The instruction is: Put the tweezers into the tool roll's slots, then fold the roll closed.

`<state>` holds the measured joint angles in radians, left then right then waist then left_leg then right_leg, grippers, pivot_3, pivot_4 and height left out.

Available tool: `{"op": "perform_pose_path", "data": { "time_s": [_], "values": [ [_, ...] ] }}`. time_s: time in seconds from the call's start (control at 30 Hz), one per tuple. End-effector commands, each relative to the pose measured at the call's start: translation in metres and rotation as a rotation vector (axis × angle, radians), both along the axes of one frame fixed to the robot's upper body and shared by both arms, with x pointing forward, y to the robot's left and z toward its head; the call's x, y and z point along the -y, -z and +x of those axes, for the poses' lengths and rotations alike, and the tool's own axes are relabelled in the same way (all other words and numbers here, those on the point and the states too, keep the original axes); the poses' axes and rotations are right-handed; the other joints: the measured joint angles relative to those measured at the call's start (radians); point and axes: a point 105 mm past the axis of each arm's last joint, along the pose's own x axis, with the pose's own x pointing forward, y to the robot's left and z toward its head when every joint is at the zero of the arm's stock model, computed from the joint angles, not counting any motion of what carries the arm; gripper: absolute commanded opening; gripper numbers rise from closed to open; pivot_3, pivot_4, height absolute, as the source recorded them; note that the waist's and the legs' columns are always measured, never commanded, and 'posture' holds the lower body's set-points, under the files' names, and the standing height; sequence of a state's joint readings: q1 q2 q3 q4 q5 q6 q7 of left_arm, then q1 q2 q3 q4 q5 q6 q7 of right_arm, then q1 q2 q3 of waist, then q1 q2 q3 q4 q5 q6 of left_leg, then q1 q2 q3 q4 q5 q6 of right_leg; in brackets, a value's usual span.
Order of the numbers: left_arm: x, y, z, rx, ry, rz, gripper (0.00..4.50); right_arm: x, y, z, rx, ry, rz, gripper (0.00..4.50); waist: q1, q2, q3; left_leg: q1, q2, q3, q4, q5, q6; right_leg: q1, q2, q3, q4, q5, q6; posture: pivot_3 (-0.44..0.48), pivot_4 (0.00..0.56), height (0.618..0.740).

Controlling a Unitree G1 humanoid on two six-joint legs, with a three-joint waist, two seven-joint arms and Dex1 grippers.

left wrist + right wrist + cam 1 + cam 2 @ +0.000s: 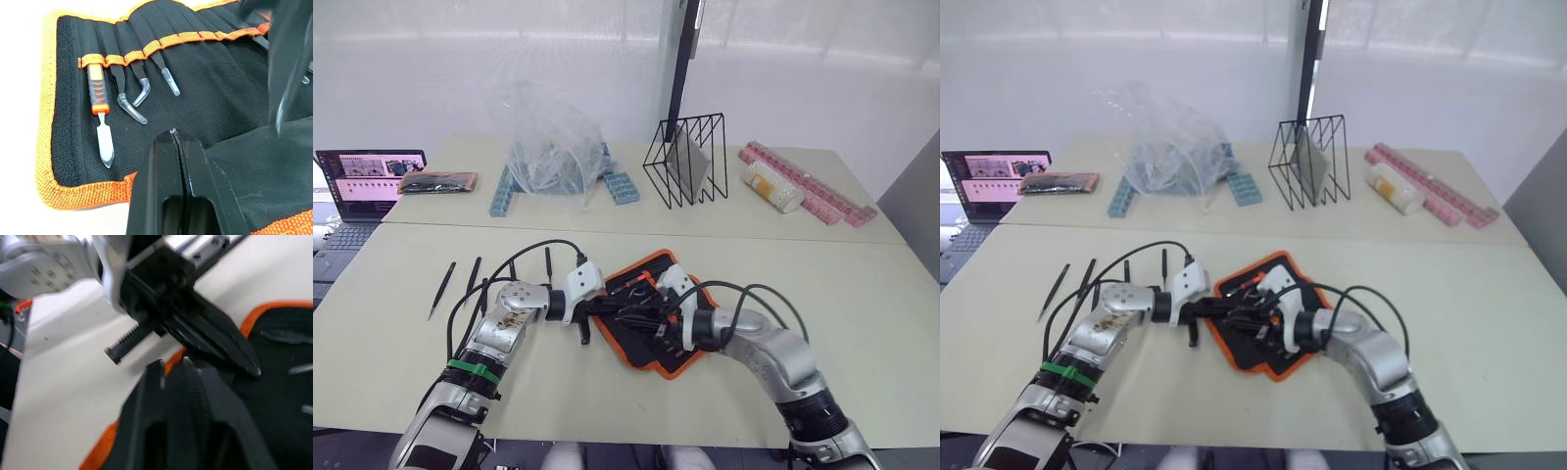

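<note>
1. Left eye view: the tool roll [651,313] lies open near the table [862,304] centre, with both claws meeting over it. Loose tweezers [440,290] lie on the table at about 9 o'clock from the roll, well apart from it; several more slim black ones lie between that one and the roll.
2. Left wrist view: the slots [146,46] along the orange strip already hold an orange-handled tool [99,117] and three capped tips. The left claw [178,139] has its fingers pressed together, with nothing visible between them.
3. Right wrist view: the right claw [171,368] also looks closed or nearly so at its tips, hanging just over the roll's orange edge; whether it pinches fabric cannot be told.
4. Risk: with the claws this crowded, a sideways move could make them collide, or drag the roll and shake loose the tools already seated. Folding now would probably leave the table tweezers out.
5. Pose: the left forearm reaches in from 8 o'clock, wrist turned inward, claw pointing toward 3 o'clock. The right forearm comes from 4 o'clock, elbow bent, claw pointing toward 9 o'clock.
</note>
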<state>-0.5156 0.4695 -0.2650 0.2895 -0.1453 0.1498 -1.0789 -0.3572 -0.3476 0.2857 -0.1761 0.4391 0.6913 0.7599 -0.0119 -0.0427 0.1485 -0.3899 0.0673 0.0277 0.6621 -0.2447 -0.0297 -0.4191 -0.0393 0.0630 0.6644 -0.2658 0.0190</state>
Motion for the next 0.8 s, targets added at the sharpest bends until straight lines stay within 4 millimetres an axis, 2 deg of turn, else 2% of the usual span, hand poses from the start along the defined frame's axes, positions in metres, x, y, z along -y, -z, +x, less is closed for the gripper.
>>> {"op": "perform_pose_path", "data": {
  "time_s": [0.03, 0.13, 0.27, 0.33, 0.47, 0.67, 0.8],
  "values": [
    [-0.009, 0.016, -0.002, -0.048, -0.022, 0.059, 0.0, -0.001, -0.003, 0.006, 0.062, 0.008, 0.0, 0.04, 0.0, 0.0, 0.0, 0.0, 0.0, 0.0, 0.0, 0.0, 0.0, 0.0, 0.0, 0.0, 0.0, 0.0, 0.0, 0.0, 0.15, 0.72],
    [-0.009, 0.014, -0.001, -0.042, -0.024, 0.056, 0.0, -0.001, 0.006, 0.01, 0.052, 0.024, -0.016, 0.04, -0.001, 0.0, 0.0, 0.0, 0.0, 0.0, 0.0, 0.0, 0.0, 0.0, 0.0, 0.0, 0.0, 0.0, 0.0, 0.0, 0.15, 0.72],
    [-0.01, 0.014, -0.002, -0.037, -0.024, 0.056, 0.0, 0.004, 0.032, 0.008, -0.019, 0.04, -0.085, 0.04, -0.001, 0.0, 0.0, 0.0, 0.0, 0.0, 0.0, 0.0, 0.0, 0.0, 0.0, 0.0, 0.0, 0.0, 0.0, 0.0, 0.15, 0.72],
    [-0.011, 0.014, -0.002, -0.032, -0.025, 0.06, 0.0, 0.009, 0.044, -0.001, -0.059, 0.02, -0.112, 0.04, -0.001, 0.0, 0.0, 0.0, 0.0, 0.0, 0.0, 0.0, 0.0, 0.0, 0.0, 0.0, 0.0, 0.0, 0.0, 0.0, 0.15, 0.72],
    [-0.013, 0.015, -0.002, -0.025, -0.029, 0.069, 0.0, 0.018, 0.055, -0.019, -0.149, 0.003, -0.112, 0.04, -0.001, 0.0, -0.002, 0.0, 0.0, 0.0, 0.0, 0.0, 0.0, 0.001, 0.0, 0.0, 0.0, 0.0, 0.0, 0.0, 0.15, 0.72],
    [-0.015, 0.016, -0.004, -0.025, -0.03, 0.073, 0.0, 0.037, 0.06, -0.038, -0.236, 0.027, -0.112, 0.04, 0.003, 0.0, -0.004, 0.001, 0.0, 0.0, 0.0, 0.0, 0.001, 0.002, 0.0, 0.0, -0.001, 0.0, 0.001, 0.0, 0.15, 0.72],
    [-0.016, 0.016, -0.004, -0.026, -0.032, 0.075, 0.0, 0.048, 0.065, -0.06, -0.274, -0.005, -0.158, 0.04, 0.016, 0.001, -0.005, 0.001, 0.0, 0.0, 0.0, -0.001, 0.001, 0.003, 0.0, 0.0, -0.002, -0.001, 0.002, 0.0, 0.15, 0.72]
  ]
}}
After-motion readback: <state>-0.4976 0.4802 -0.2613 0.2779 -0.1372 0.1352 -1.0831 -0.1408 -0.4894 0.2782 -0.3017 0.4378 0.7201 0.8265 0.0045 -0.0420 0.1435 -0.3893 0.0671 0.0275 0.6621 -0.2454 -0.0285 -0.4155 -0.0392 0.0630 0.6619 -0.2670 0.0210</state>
